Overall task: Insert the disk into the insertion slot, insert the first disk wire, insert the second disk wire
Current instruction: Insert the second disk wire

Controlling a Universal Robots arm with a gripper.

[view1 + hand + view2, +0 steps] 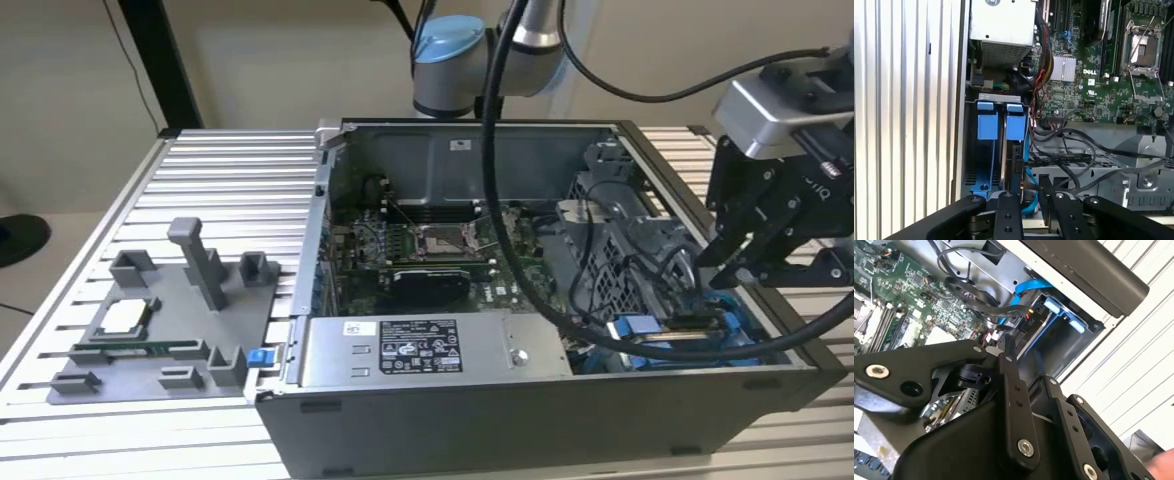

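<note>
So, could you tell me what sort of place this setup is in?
Probably a robotics lab bench for computer assembly. An open PC case sits on a slotted aluminium table, a grey fixture tray holds parts beside it, and the gripper hangs over the blue drive bay.

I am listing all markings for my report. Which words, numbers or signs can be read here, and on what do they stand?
Nothing can be quoted with certainty.
Power-supply box, large label: print too small to read.
Small sticker on the same box: too small.
Motherboard: a white brand mark; the small codes around it are unreadable.
</note>
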